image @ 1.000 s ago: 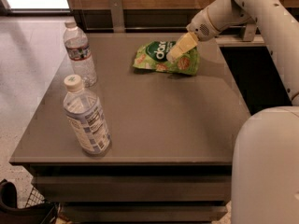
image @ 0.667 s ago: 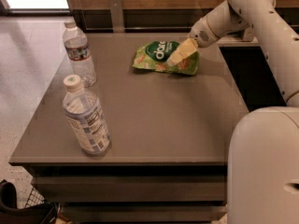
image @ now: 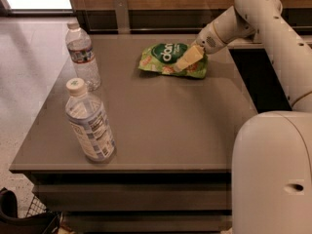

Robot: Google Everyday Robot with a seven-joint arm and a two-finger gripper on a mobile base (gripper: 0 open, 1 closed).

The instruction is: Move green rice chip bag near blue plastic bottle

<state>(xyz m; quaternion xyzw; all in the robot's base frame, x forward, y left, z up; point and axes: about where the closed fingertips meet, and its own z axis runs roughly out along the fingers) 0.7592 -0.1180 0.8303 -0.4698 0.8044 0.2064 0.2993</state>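
The green rice chip bag lies flat at the far middle of the grey table, its dark green logo facing up. My gripper reaches in from the right and rests over the bag's right part. The blue plastic bottle, fat and pale blue with a white cap and a large white label, stands upright near the table's front left corner, far from the bag.
A slimmer clear water bottle stands at the table's far left. My white arm spans the right side and my base fills the lower right. A dark opening lies beyond the table's right edge.
The gripper has shifted slightly left and down over the bag's right part. The bag and both bottles have kept their places.
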